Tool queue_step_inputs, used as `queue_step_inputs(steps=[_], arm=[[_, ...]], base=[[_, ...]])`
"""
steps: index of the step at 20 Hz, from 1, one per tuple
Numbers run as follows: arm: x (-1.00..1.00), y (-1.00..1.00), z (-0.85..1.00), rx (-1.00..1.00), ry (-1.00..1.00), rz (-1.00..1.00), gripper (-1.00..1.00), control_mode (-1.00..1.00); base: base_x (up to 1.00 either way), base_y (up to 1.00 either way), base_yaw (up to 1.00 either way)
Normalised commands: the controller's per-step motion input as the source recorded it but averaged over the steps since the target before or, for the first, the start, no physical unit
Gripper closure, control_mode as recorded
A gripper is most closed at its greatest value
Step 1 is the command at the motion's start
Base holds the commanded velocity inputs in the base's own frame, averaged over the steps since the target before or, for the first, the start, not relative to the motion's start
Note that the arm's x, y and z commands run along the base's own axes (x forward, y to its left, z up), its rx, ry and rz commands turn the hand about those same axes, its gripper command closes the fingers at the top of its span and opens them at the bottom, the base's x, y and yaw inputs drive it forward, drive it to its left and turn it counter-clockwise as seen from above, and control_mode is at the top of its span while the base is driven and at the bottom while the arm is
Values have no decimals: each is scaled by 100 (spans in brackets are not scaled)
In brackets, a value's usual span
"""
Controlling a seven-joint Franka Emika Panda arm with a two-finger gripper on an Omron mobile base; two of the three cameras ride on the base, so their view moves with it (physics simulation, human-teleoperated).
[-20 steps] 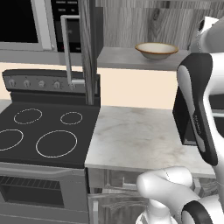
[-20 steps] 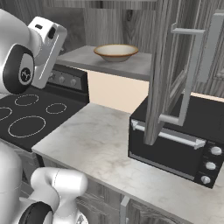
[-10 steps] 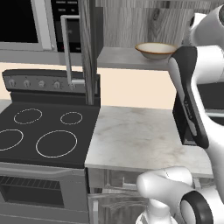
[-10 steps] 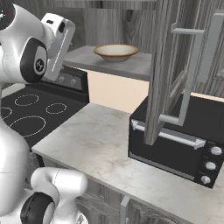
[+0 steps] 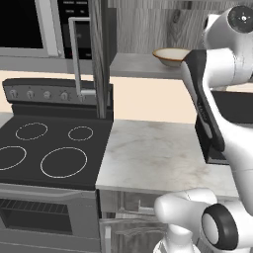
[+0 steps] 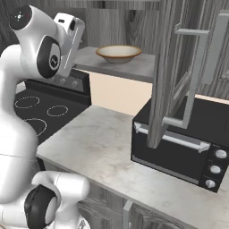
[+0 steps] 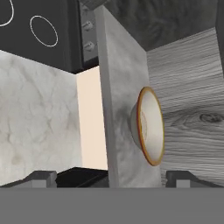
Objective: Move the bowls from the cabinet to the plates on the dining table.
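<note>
Gaping jaws, empty, w/ bowl [image 7: 148, 127] ahead

Cream-beige bowl [image 6: 118, 53] w/ orange rim, grey wood-grain cabinet [image 6: 166, 67], marbled grey-white counter [image 5: 153, 155], black stove [image 5: 47, 150] w/ white rings

The shallow cream-beige bowl [image 6: 118, 53] looks smooth and glazed. The grey cabinet door [image 6: 163, 71] shows matt wood grain. The counter [image 5: 153, 155] is polished marbled stone.

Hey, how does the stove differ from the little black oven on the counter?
The stove stands on the floor beside the marble counter; the oven sits on top of it. The stove has white ring burners on a flat top; the oven has a front door with a bar handle. Both are black with knobs.
</note>
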Motion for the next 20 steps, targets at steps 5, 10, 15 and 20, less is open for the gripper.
queue_step_inputs(steps=[5,10,15,20], arm=[[48,-8,-5,-4,0,0,-100,-100],[47,-8,-7,-4,-1,0,-100,-100],[44,-7,-12,-4,0,0,-100,-100],[42,-6,-14,-4,0,0,-100,-100]], base=[[0,0,0],[0,0,0],[0,0,0],[0,0,0]])
